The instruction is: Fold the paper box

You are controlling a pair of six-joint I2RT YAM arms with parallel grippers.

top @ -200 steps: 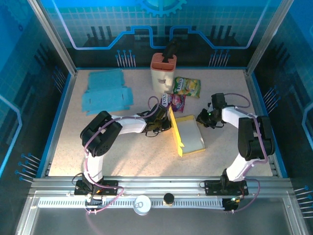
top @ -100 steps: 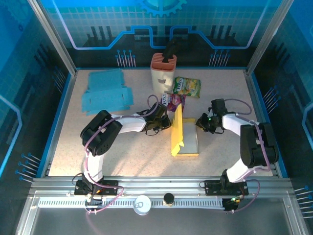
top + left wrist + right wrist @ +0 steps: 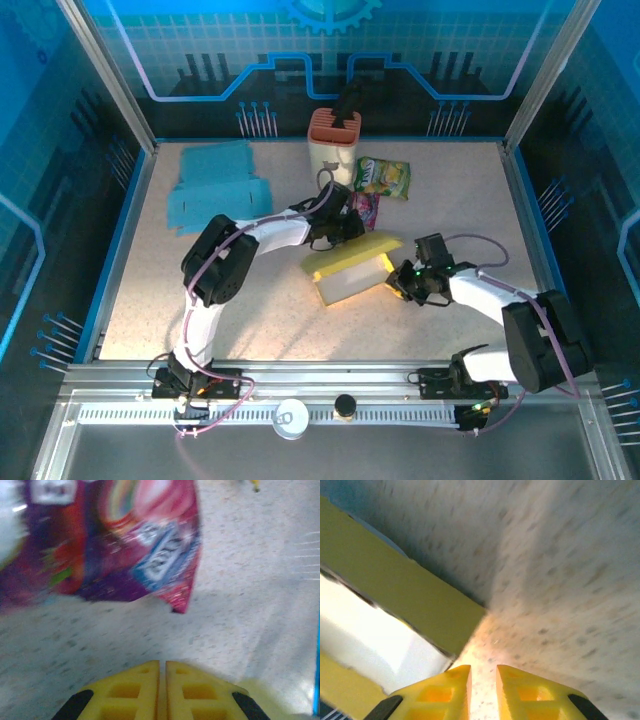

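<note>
The speckled beige worktop (image 3: 460, 200) is carrying a few things. Flat blue cardboard blanks (image 3: 215, 190) are lying at its far left corner, and a white holder with an orange top (image 3: 333, 150) is standing at the far middle. A green snack bag (image 3: 384, 177) and a purple snack bag (image 3: 364, 208) (close together) are lying just beside it. A yellow paper box (image 3: 352, 270) is resting tilted near the centre.

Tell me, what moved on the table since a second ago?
The yellow box swung round and slid left, now lying crosswise. The right tool came toward the front edge, by the box's right end. The left tool shifted back slightly. The blue sheets, snack bags and orange-topped holder stayed put.
</note>
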